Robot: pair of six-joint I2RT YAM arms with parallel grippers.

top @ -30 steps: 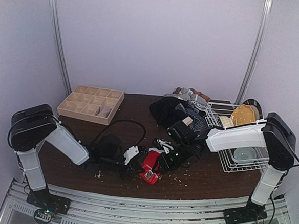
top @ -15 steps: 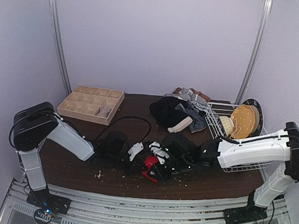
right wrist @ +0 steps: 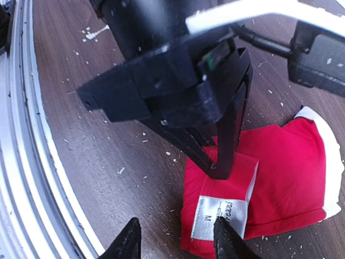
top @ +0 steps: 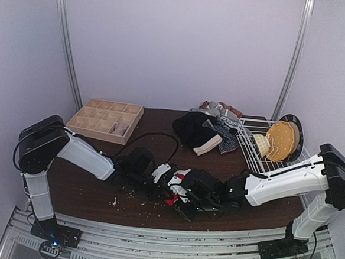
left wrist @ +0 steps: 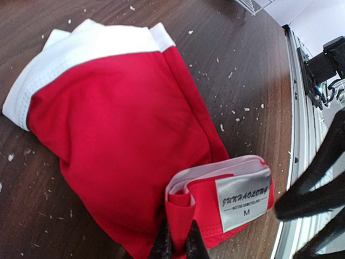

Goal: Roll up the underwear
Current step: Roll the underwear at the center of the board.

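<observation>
The left hand (left wrist: 178, 243) pinches the rolled, labelled end of red cloth briefs (left wrist: 118, 135) on a dark wooden table (left wrist: 242, 65). The right hand (right wrist: 178, 240) hovers open over that end, and the unrolled length stretches toward the far side.

The grey label (left wrist: 243, 198) on the red underwear (left wrist: 118, 135) reads "JUNHAOLONG"; below, "M".

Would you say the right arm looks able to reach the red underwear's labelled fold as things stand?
Probably yes: the right gripper hangs open at the label of the red underwear, though the left gripper pinching that fold crowds it.
</observation>
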